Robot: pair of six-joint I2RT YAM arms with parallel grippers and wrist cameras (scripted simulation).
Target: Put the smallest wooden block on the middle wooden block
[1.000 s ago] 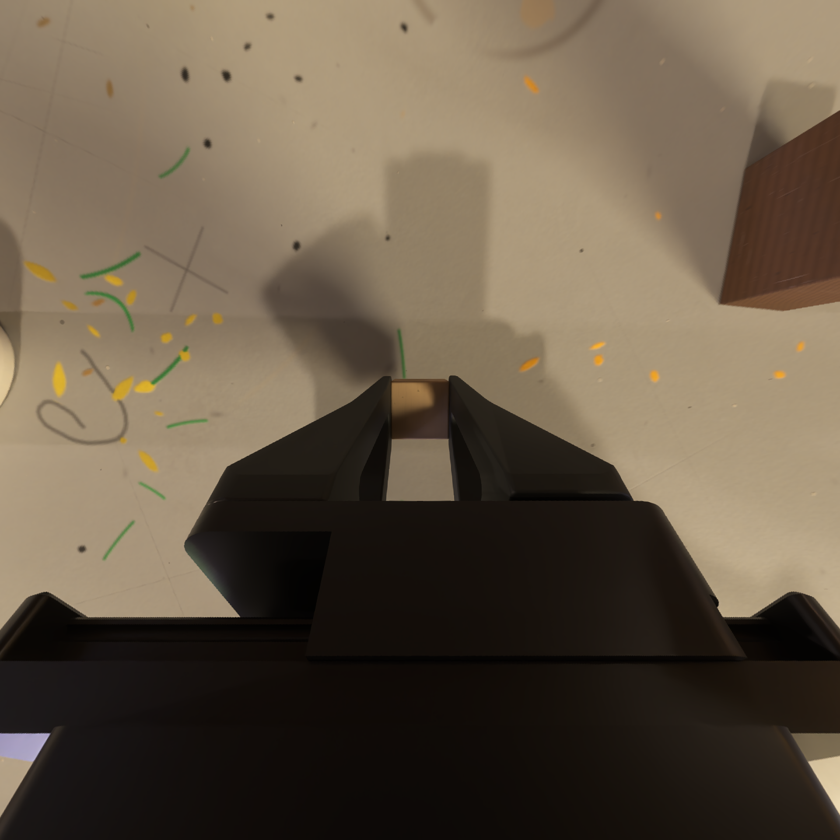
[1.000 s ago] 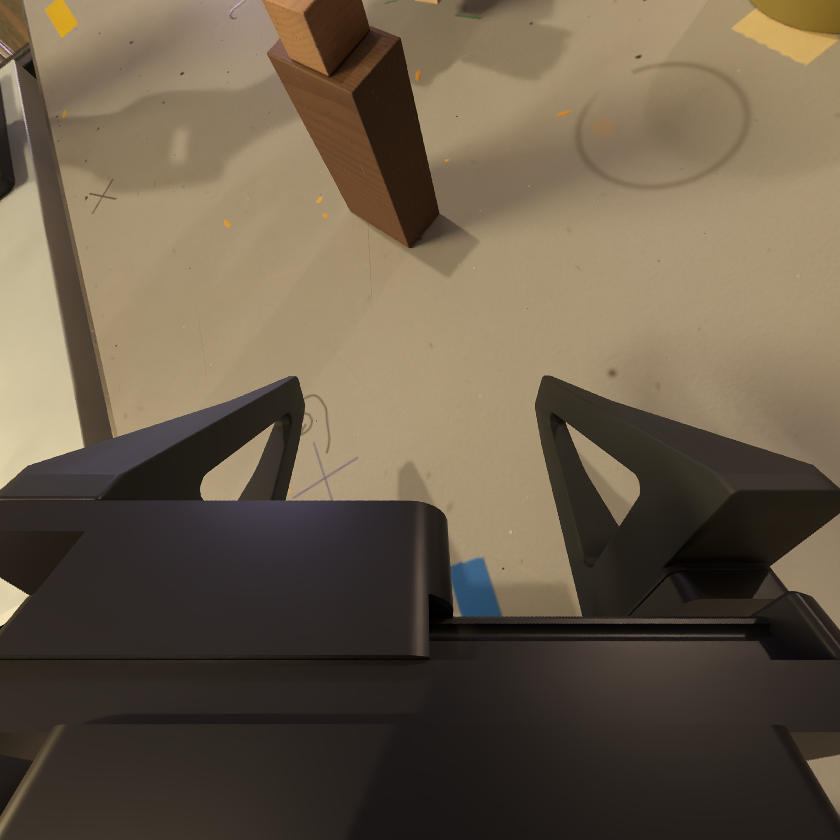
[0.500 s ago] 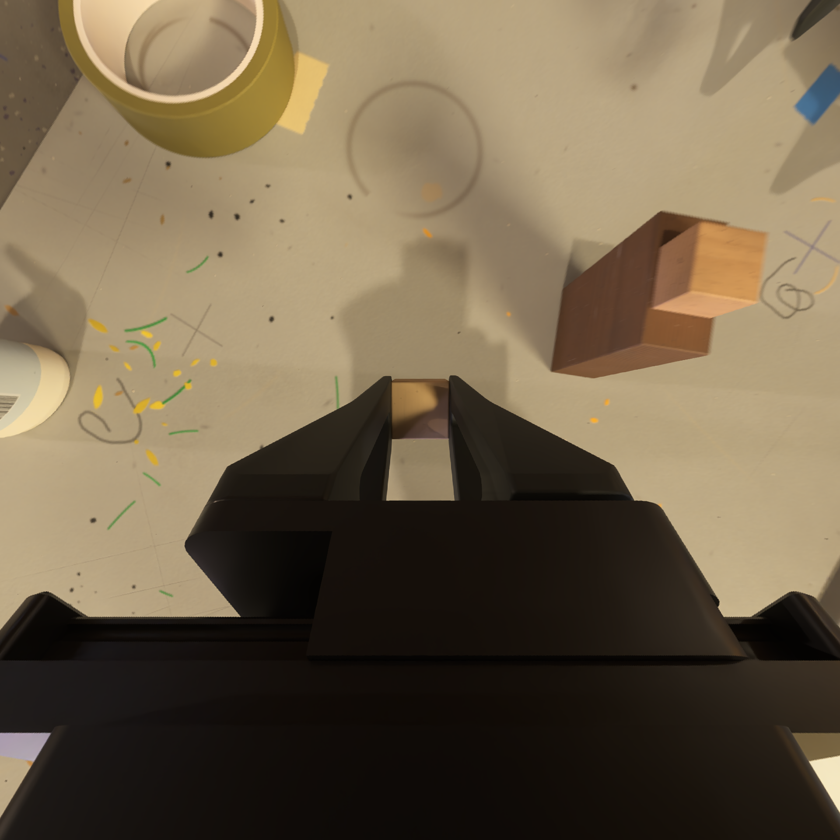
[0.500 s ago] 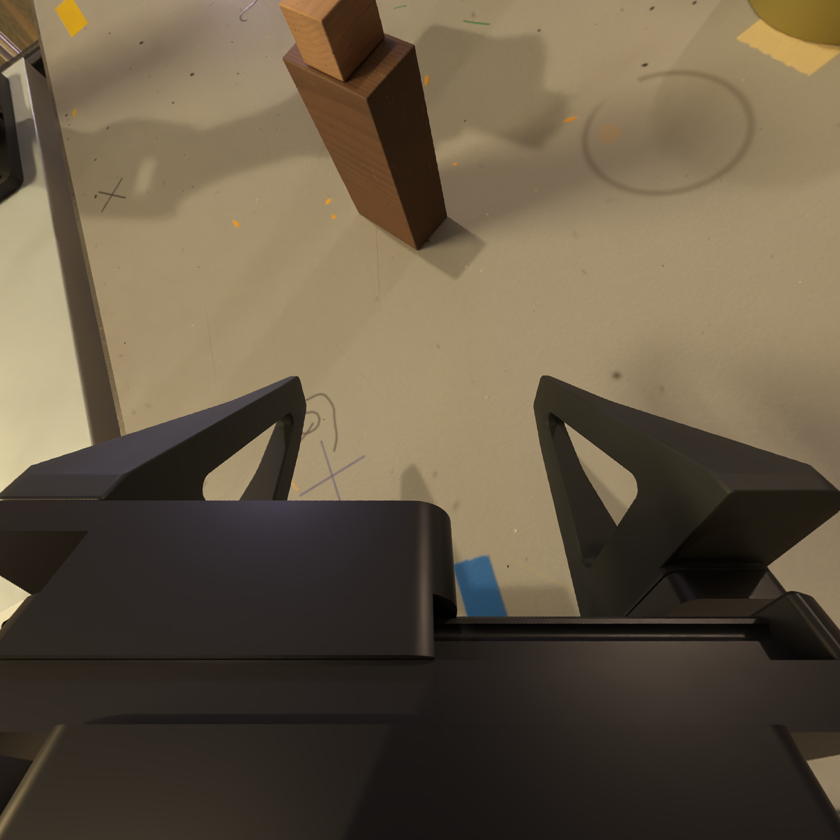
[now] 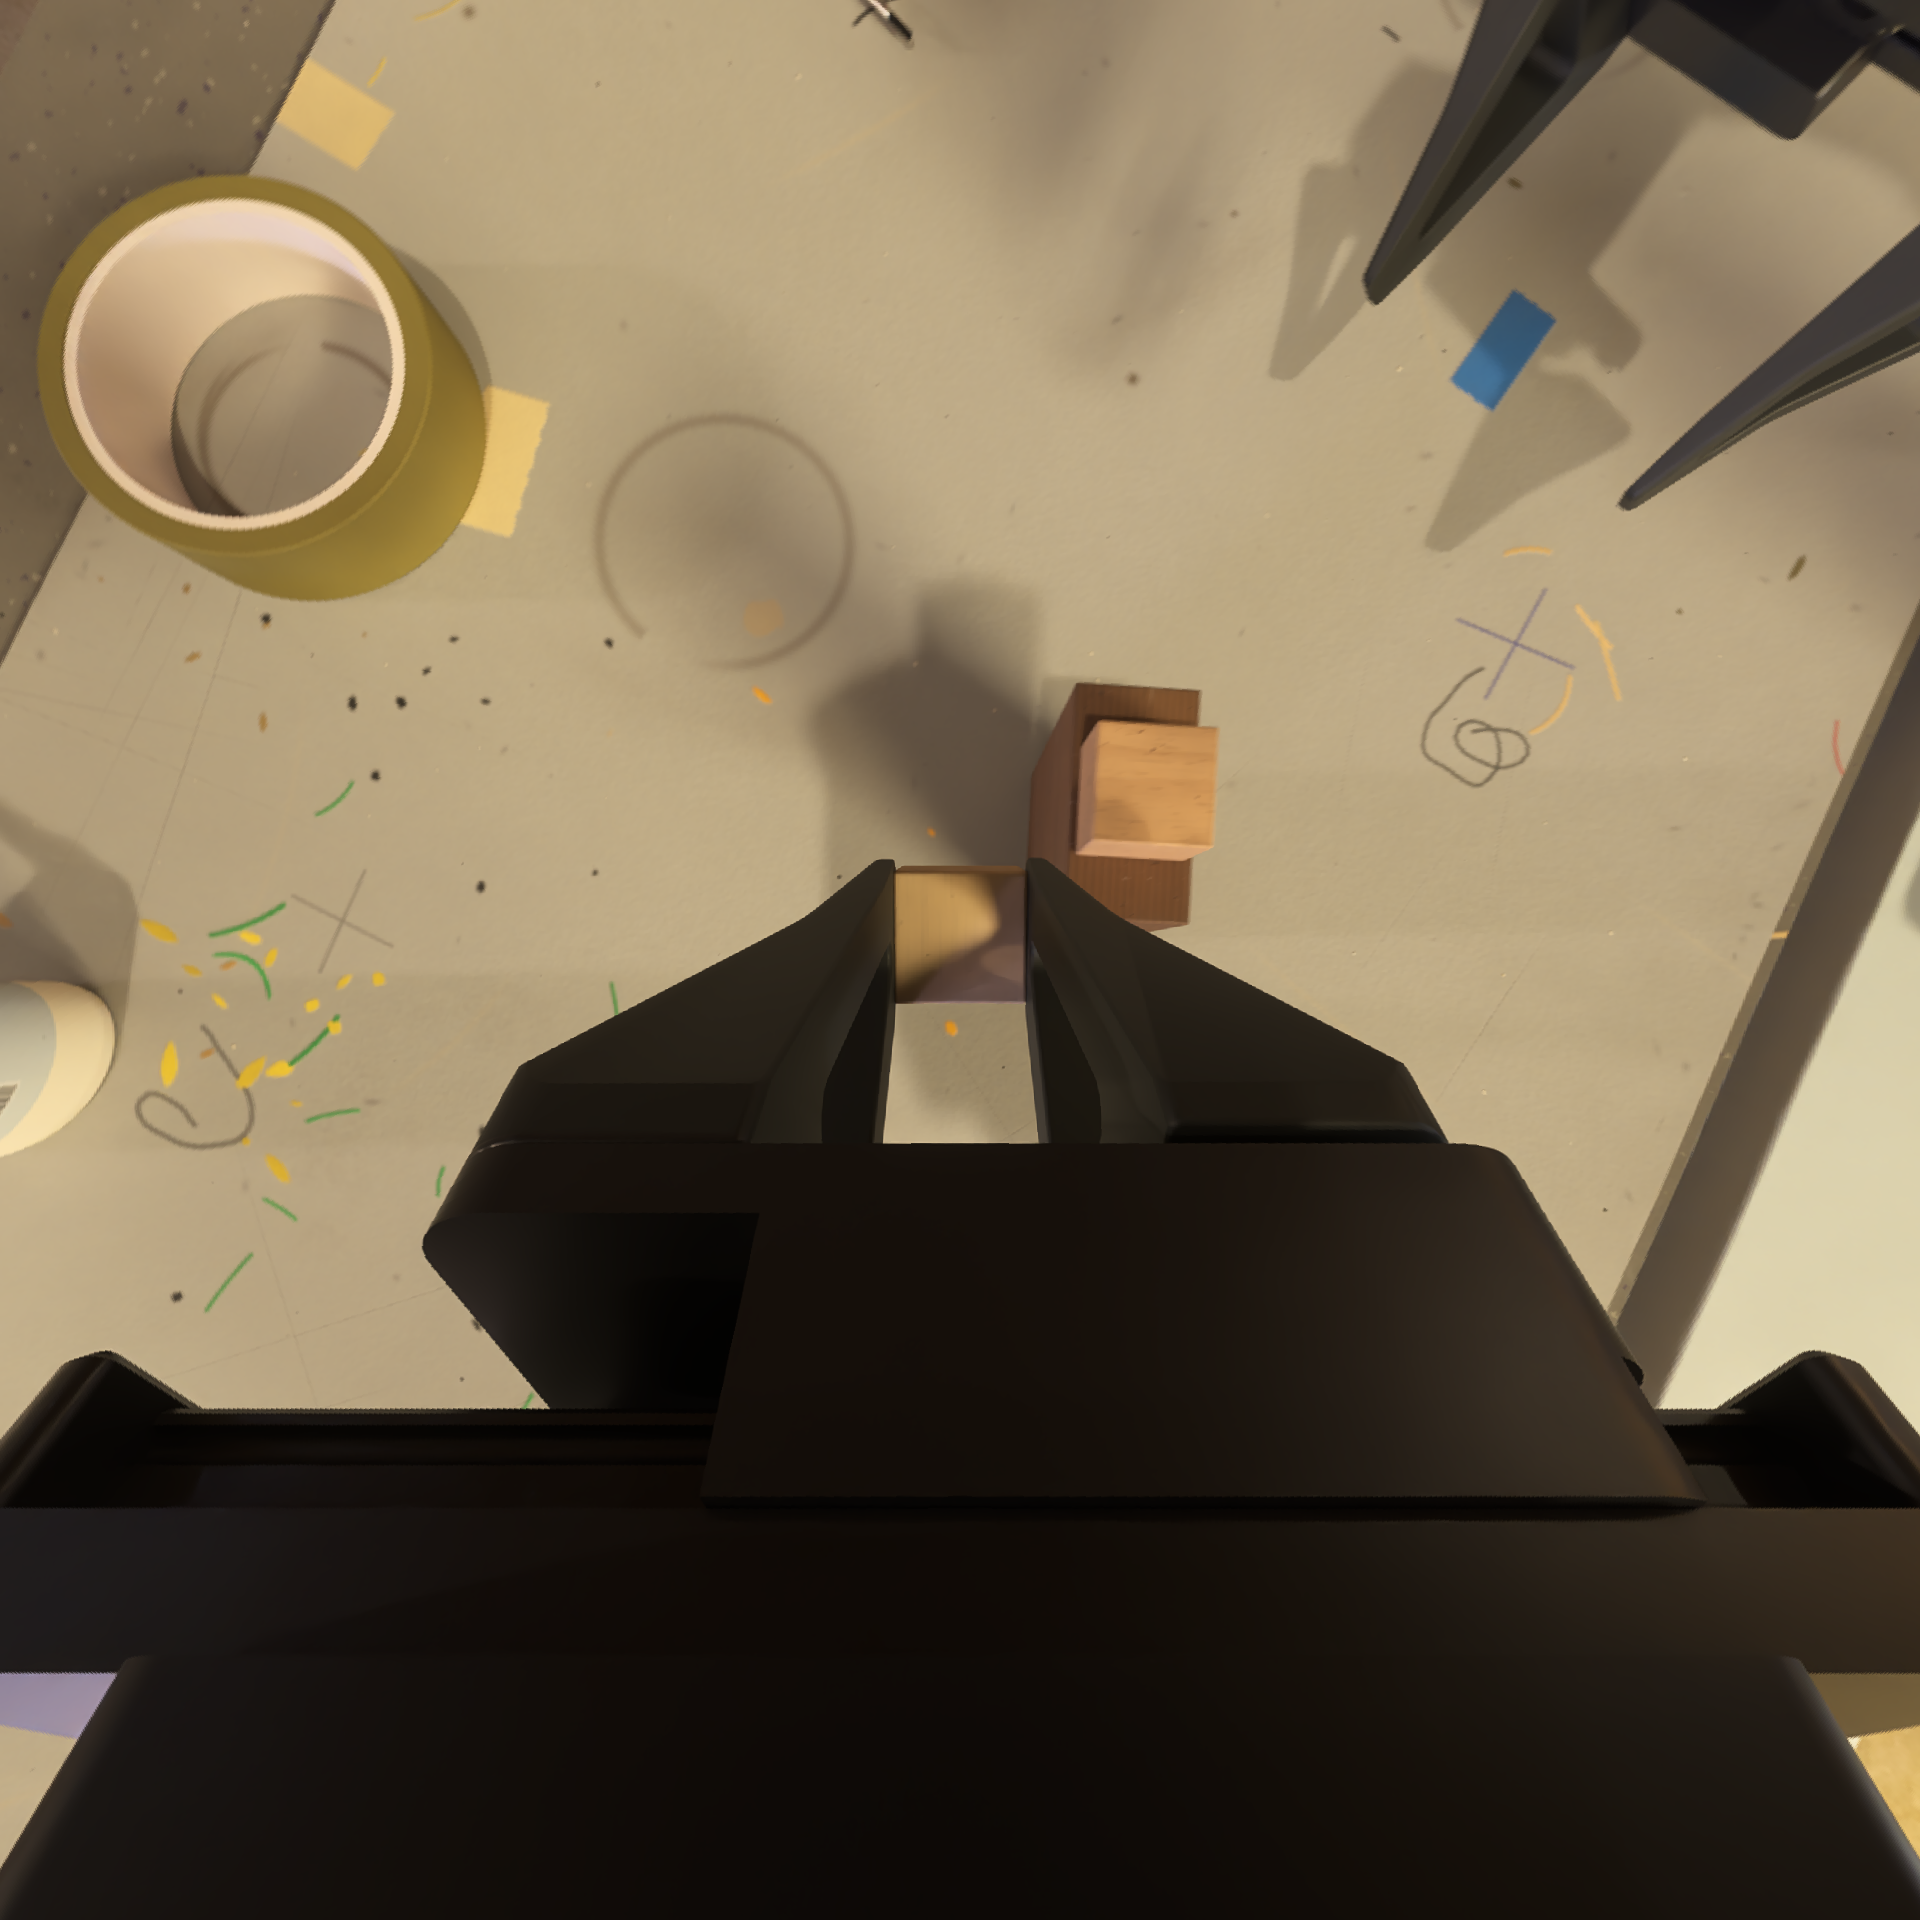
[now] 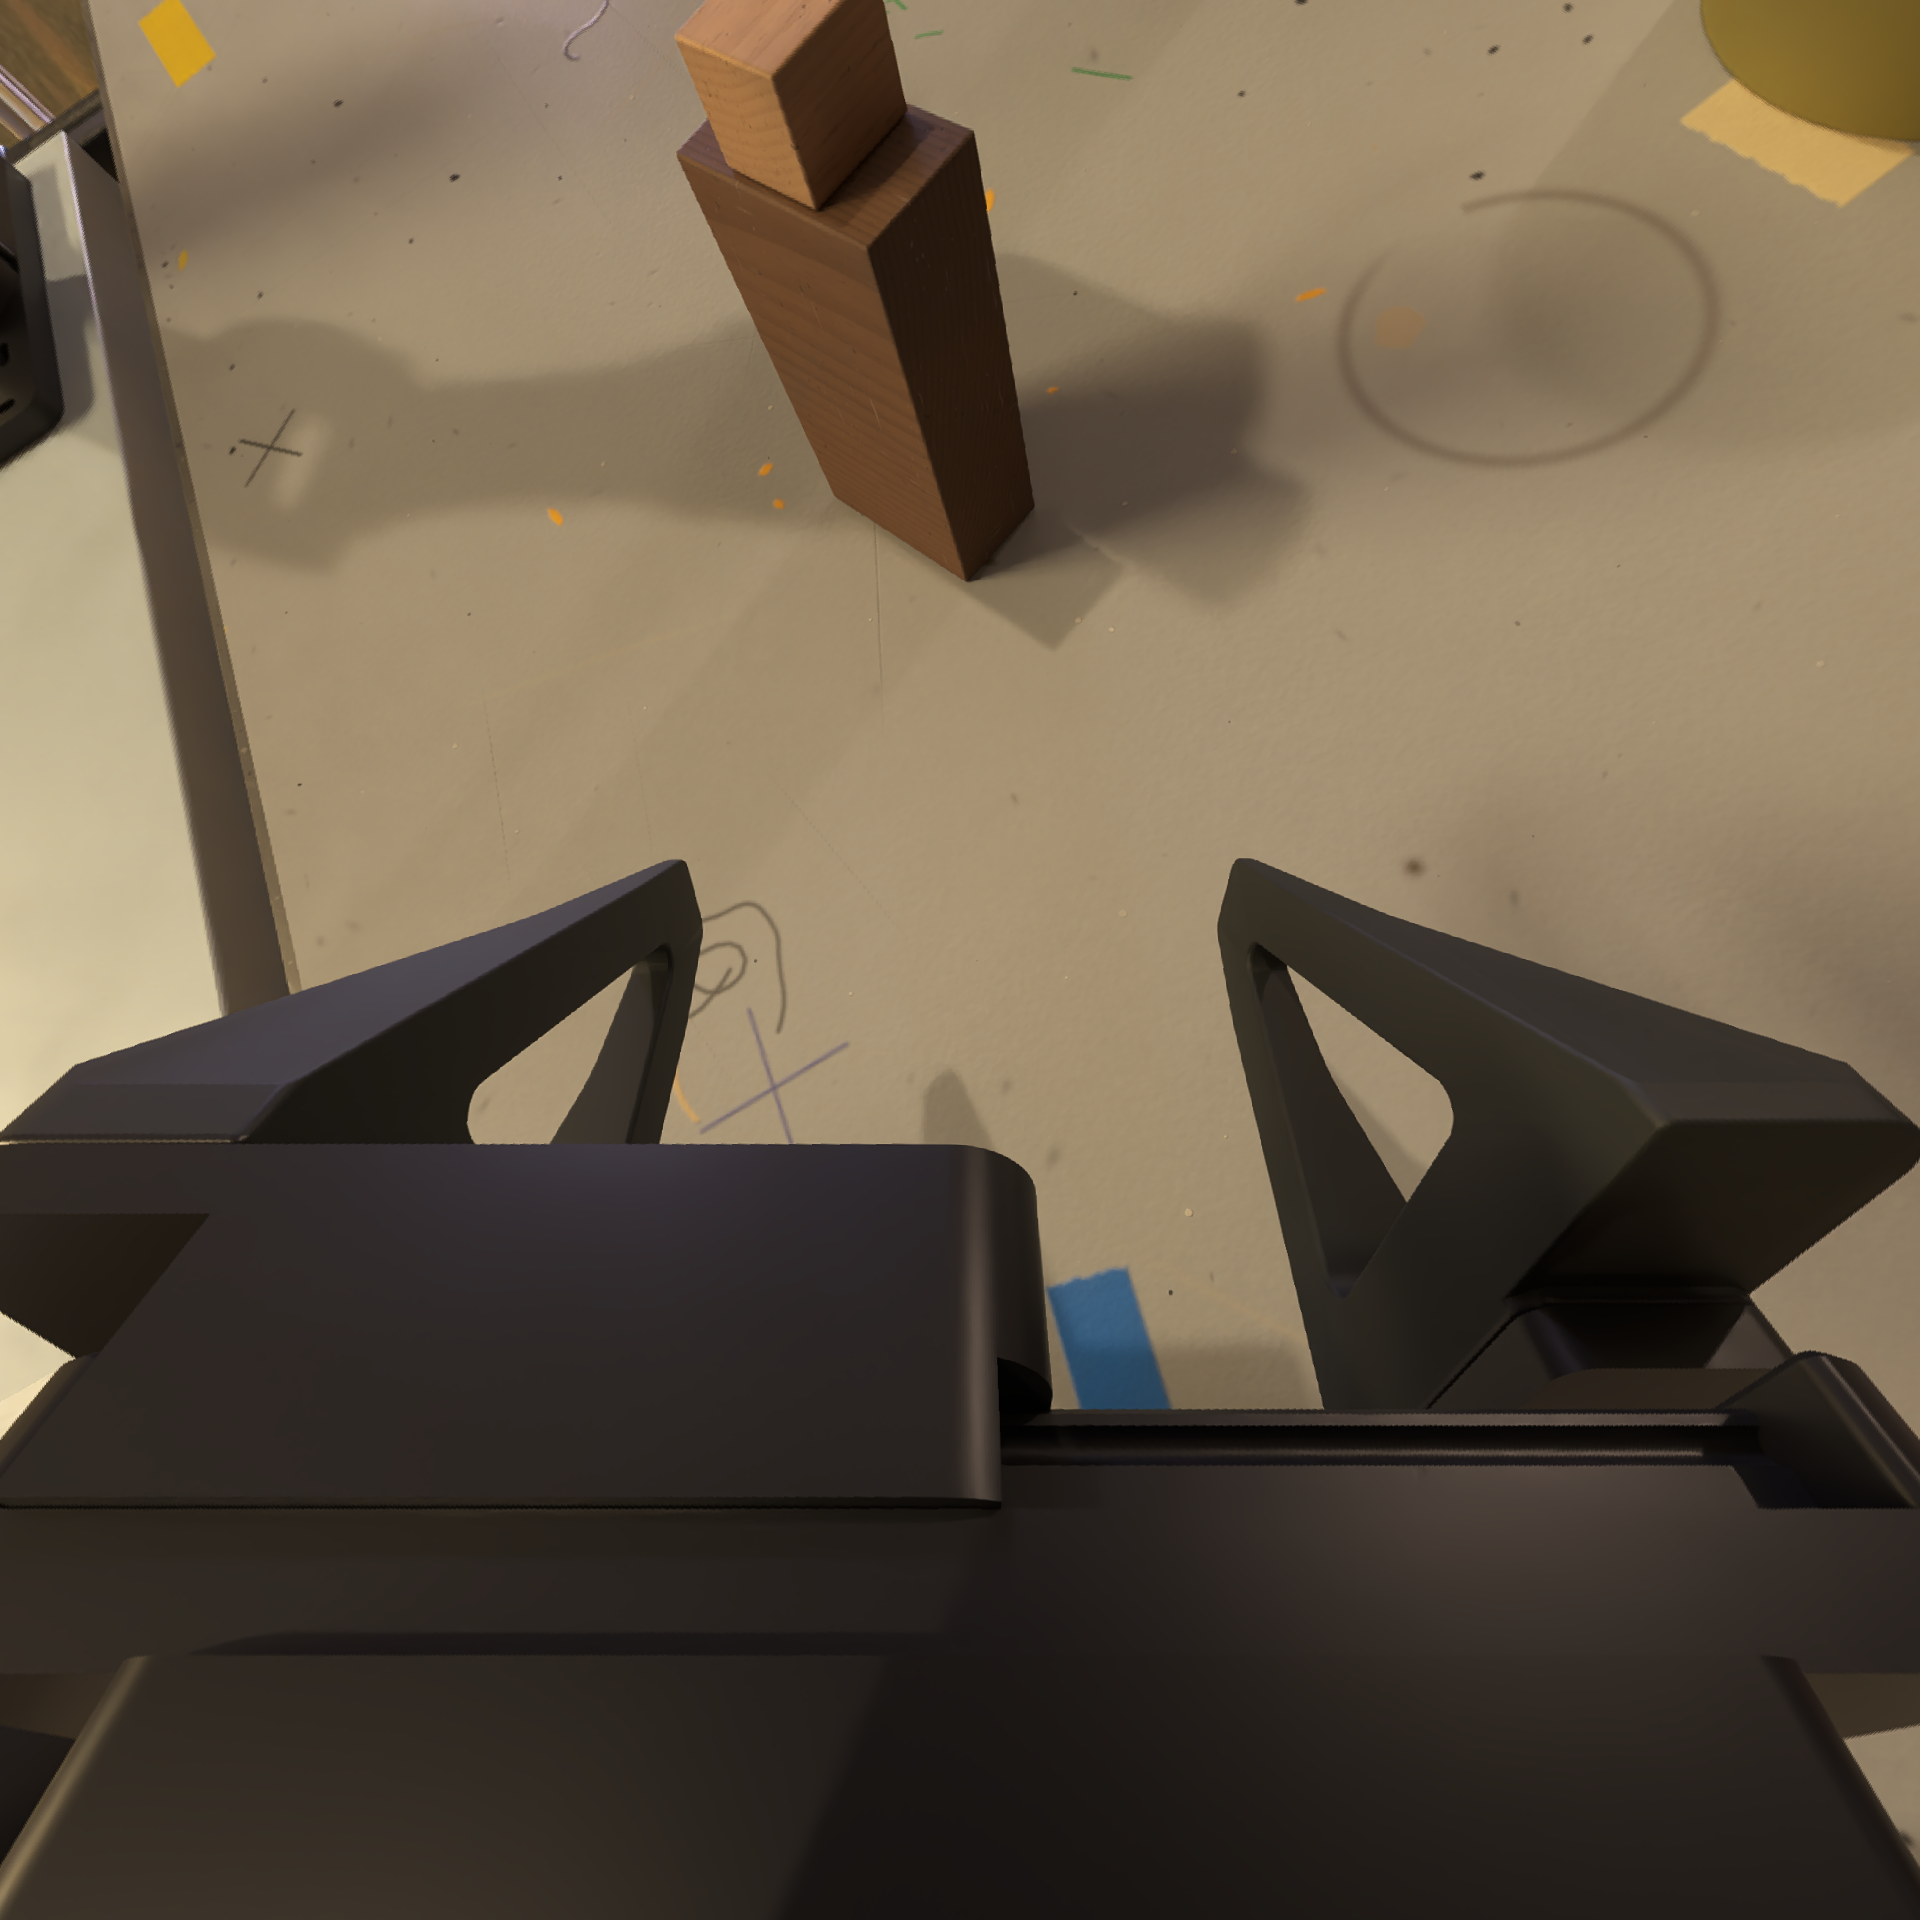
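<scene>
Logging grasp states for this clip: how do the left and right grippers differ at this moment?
The left gripper is shut on a small wooden block; the right gripper is wide open and holds nothing. The left gripper is beside the block stack; the right gripper sits farther from it, above blue tape. Both are black.

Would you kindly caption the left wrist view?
Left gripper carries the smallest block toward the middle block atop the tall block.
</scene>
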